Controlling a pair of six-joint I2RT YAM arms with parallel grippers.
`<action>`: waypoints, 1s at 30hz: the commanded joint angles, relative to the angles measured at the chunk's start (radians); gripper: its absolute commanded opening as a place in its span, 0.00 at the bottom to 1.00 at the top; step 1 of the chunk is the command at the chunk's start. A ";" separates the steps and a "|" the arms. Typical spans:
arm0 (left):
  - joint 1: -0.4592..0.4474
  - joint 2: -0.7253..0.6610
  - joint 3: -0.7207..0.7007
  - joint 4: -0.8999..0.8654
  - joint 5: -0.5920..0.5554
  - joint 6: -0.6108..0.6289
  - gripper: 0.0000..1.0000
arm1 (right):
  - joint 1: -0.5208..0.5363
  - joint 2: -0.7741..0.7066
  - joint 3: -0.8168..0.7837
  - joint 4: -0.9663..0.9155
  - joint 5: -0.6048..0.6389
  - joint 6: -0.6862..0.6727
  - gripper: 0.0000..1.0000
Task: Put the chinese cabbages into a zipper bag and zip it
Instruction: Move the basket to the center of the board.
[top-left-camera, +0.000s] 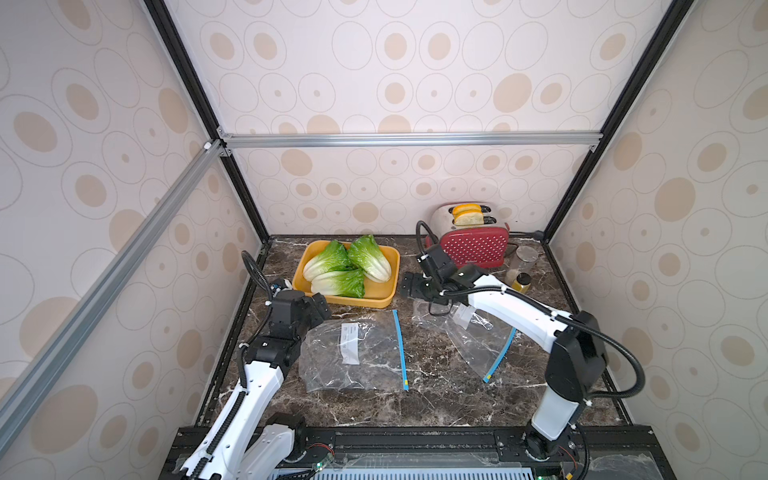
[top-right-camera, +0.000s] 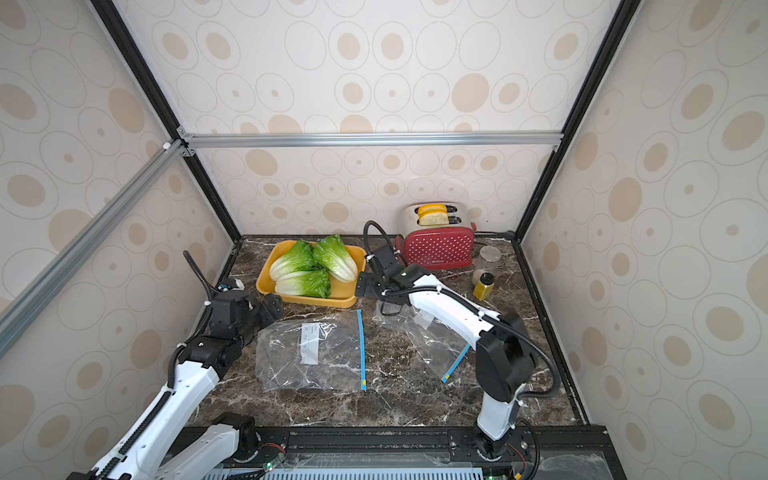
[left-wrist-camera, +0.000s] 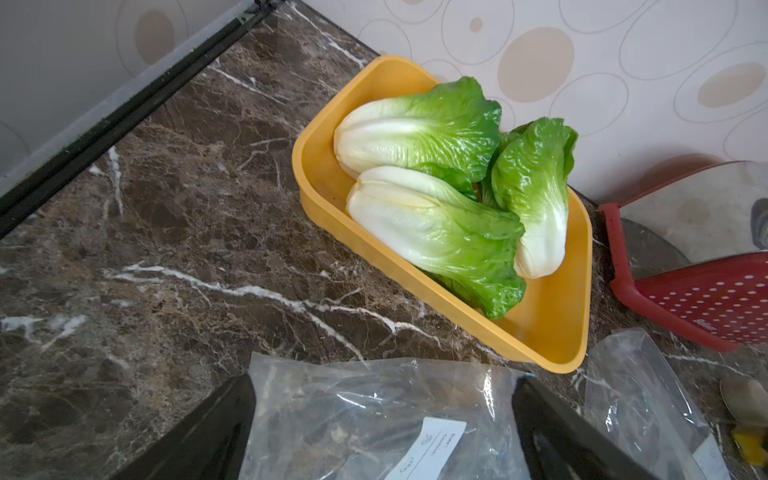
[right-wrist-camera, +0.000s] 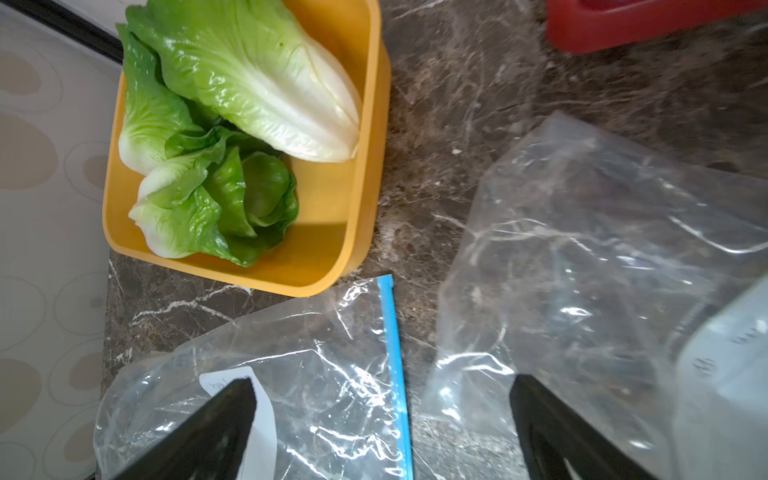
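Chinese cabbages (top-left-camera: 347, 270): I count three small heads with white ribbed bases and glossy, crinkled bright green tops. All three are piled together in one shallow yellow plastic tray (top-left-camera: 345, 302) at the back of the dark marble table (top-left-camera: 436, 399).

Two clear plastic bags with blue zip strips lie flat in front of the tray: left zipper bag (top-left-camera: 353, 357) and right zipper bag (top-left-camera: 478, 345), the latter partly under the right arm.

One red dotted toaster (top-left-camera: 473, 245) holds two yellow bread slices (top-left-camera: 467, 214).

Left gripper (left-wrist-camera: 384, 386) hovers over its bag's far left corner, jaws spread wide, empty. Right gripper (right-wrist-camera: 382, 382) hangs just beside the tray's right end, jaws spread, nothing between them.
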 joint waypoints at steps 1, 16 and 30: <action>-0.010 -0.037 0.016 -0.057 0.025 -0.033 0.99 | 0.019 0.112 0.102 -0.055 0.041 0.048 0.97; -0.050 -0.018 0.054 -0.126 0.034 0.018 0.99 | 0.026 0.488 0.470 -0.152 0.199 -0.023 0.76; -0.101 -0.001 0.084 -0.215 0.004 0.006 0.99 | -0.072 0.414 0.335 -0.159 0.286 -0.090 0.60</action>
